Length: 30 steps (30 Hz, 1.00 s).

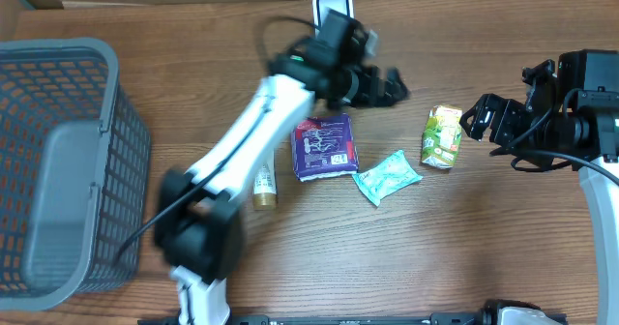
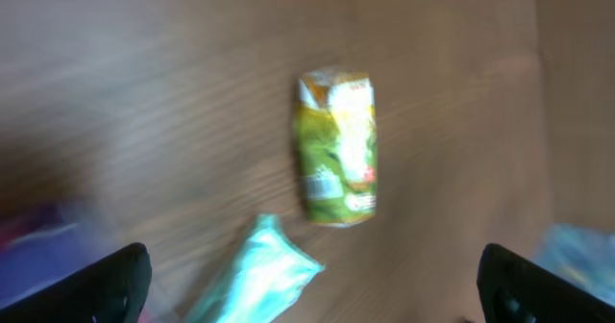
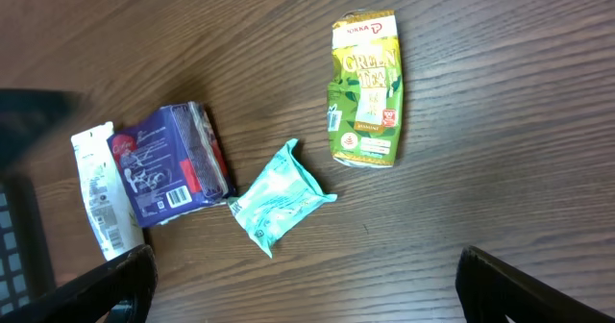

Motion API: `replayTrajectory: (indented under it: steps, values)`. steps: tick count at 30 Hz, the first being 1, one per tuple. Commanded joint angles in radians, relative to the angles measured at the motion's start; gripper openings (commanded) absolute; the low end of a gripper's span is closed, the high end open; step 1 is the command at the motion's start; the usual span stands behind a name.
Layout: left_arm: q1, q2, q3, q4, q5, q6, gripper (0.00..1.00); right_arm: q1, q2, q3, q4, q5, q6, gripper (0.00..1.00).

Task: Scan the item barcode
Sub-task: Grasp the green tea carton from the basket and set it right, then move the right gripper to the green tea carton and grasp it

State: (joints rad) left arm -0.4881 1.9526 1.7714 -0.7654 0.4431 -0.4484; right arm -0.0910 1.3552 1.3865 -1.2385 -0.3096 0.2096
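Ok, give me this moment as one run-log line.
left gripper open, empty | right gripper open, empty | green tea carton lying on table

Left arm blurred; basket (image 1: 135, 180) cut off left.

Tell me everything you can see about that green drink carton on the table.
The green drink carton lies flat on the wooden table, printed face up. It looks like coated paper, a little creased. Its front is green and yellow with the words GREEN TEA, a white band with a red logo at one end, and a small white label at one side edge that is too small to read. Nothing touches it: the teal packet lies near it but apart, and nothing holds it.
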Motion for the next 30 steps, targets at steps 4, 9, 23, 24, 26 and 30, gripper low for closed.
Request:
replayTrajectory:
  steps: [4, 9, 23, 24, 26, 30]
  values:
    - [0.052, -0.435, 0.012, -0.262, -0.467, 0.113, 1.00, -0.002, -0.001, 0.007, 0.029, 0.003, -0.001, 1.00]
    - [0.198, -0.597, 0.012, -0.442, -0.517, 0.140, 1.00, -0.002, 0.029, 0.007, 0.048, 0.002, 0.000, 1.00]
    - [0.639, -0.551, 0.011, -0.623, -0.637, 0.247, 1.00, 0.000, 0.348, 0.007, 0.176, 0.003, 0.000, 0.95]
    - [0.645, -0.545, 0.011, -0.626, -0.637, 0.247, 1.00, 0.000, 0.362, 0.007, 0.175, 0.003, -0.001, 0.95]
    - [0.658, -0.525, 0.011, -0.628, -0.633, 0.247, 1.00, 0.000, 0.406, 0.007, 0.175, 0.003, -0.005, 0.95]
    - [0.659, -0.521, 0.011, -0.620, -0.627, 0.306, 0.99, 0.000, 0.443, 0.007, 0.171, 0.003, -0.035, 0.96]
